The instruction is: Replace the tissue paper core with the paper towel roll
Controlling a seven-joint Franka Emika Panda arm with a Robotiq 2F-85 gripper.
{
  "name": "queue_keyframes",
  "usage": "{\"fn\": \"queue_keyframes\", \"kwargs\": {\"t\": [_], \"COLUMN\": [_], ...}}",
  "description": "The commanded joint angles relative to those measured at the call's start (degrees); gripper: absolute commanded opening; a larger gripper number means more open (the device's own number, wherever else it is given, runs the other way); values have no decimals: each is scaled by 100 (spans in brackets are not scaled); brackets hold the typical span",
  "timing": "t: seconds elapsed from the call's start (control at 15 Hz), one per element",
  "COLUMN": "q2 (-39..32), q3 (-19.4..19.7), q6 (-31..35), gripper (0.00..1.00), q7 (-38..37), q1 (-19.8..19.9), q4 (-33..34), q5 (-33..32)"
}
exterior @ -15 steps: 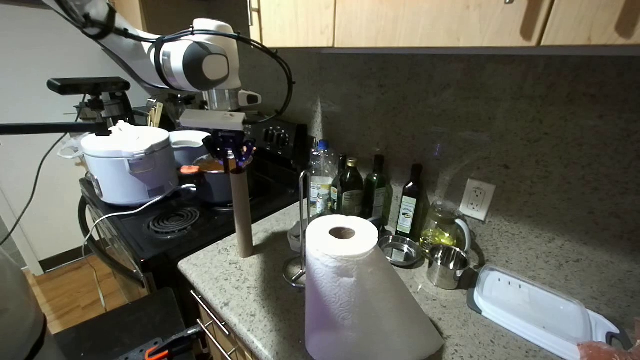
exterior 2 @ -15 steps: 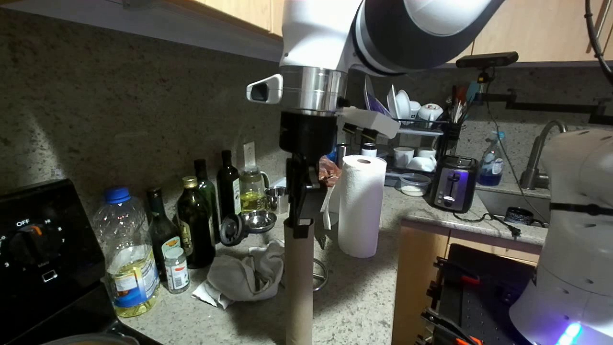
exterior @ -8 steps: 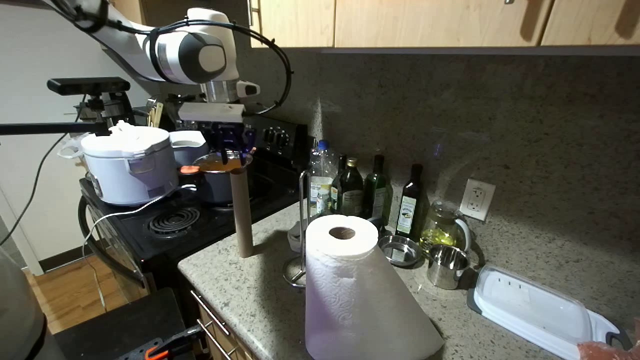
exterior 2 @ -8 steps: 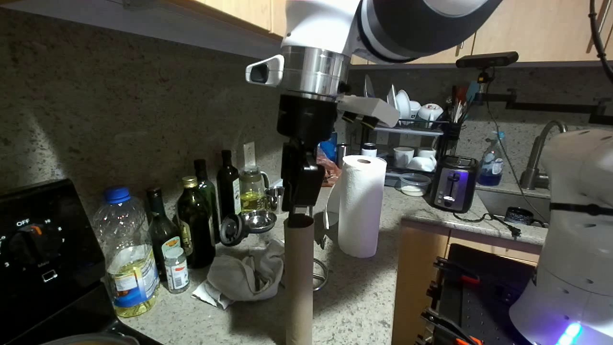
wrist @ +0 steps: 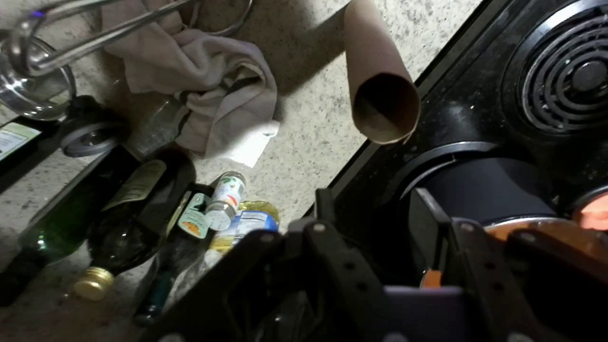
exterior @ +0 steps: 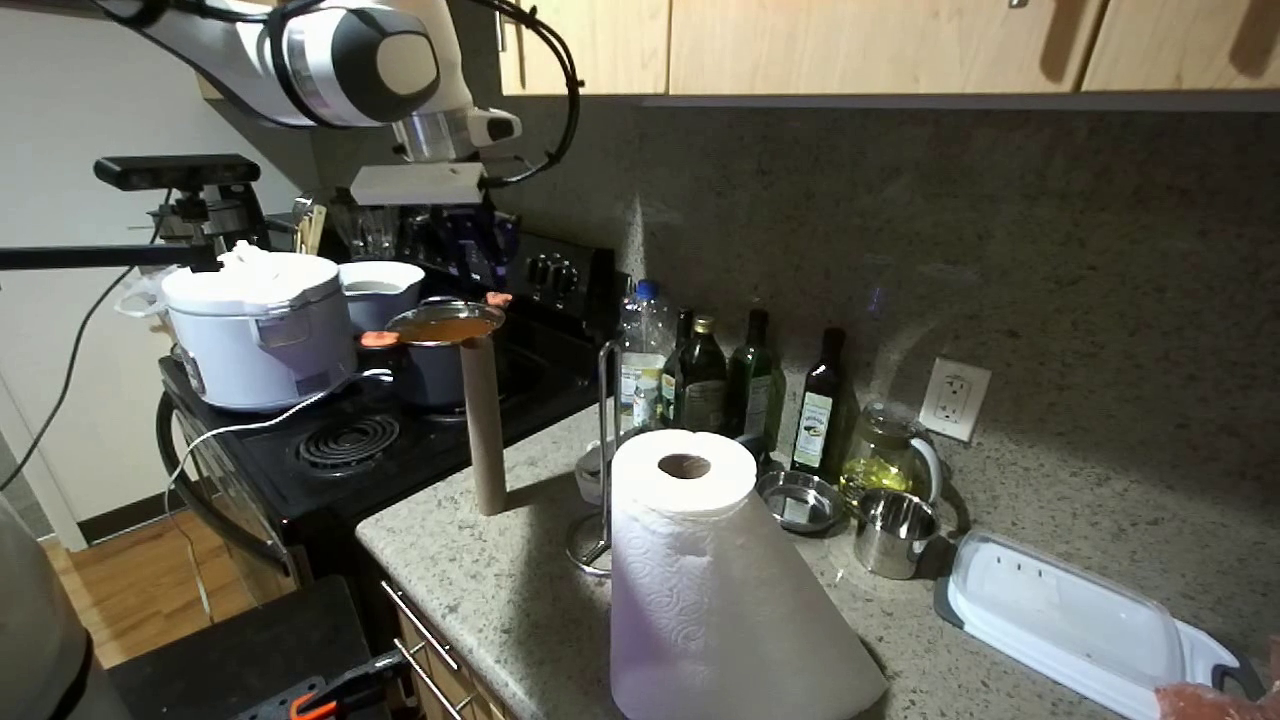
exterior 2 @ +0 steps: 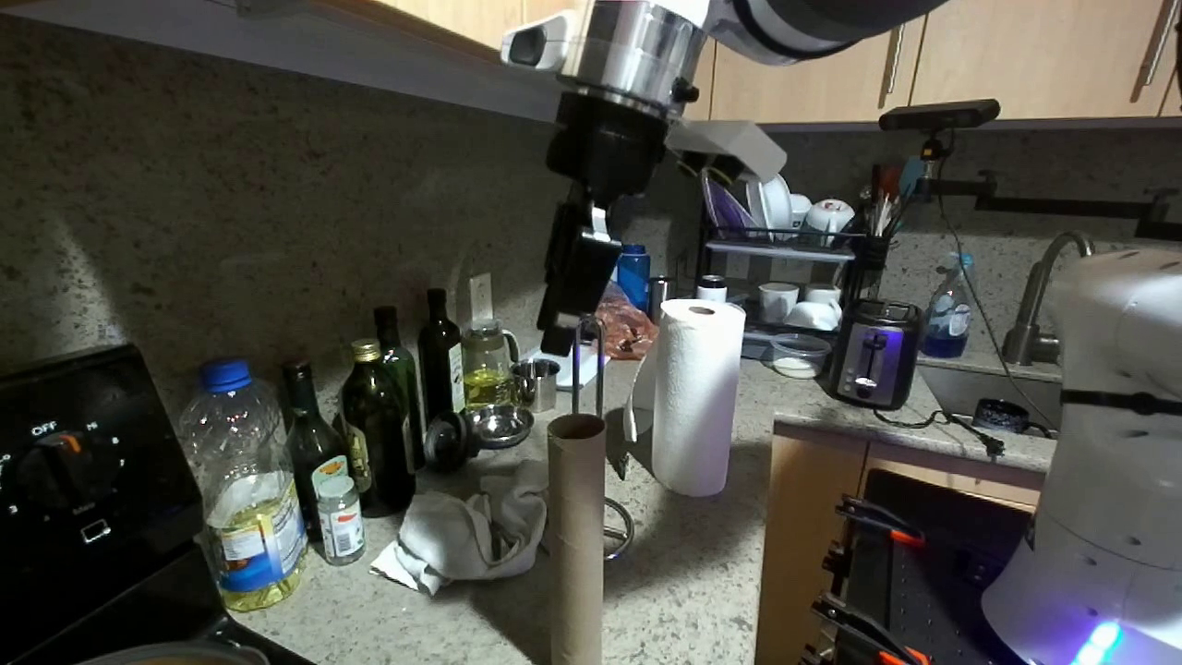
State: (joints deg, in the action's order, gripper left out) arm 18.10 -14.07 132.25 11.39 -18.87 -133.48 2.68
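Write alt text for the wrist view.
A hollow grey-brown cardboard tube stands on a speckled grey counter, apart from the open black gripper at the bottom. Dark glass bottles are lower left, a crumpled beige cloth and shiny looped metal rod upper left, a black coil-burner stovetop right.

Cardboard tube [exterior 2: 577, 545]: slim, dull brown, open at top; stands upright on speckled counter [exterior: 430, 540], nr. stove [exterior: 425, 455]. Paper towel roll [exterior 2: 698, 402]: fat, white, w/ hollow ctr.; upright on same counter, apart fr. tube, loose sheet [exterior: 790, 620] hanging off side.
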Motion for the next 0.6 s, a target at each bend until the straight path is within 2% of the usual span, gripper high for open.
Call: {"fn": "queue_keyframes", "kwargs": {"t": [0.0, 0.07, 0.2, 0.53], "q2": [670, 801, 1087, 1681], "q3": [34, 32, 6, 10], "q6": [76, 36, -54, -287], "gripper": [39, 38, 44, 41], "q7": [-527, -673, -978, -1633], "q1": [241, 312, 487, 900], "q4": [-313, -333, -407, -602], "q5": [-190, -253, -465, -924]}}
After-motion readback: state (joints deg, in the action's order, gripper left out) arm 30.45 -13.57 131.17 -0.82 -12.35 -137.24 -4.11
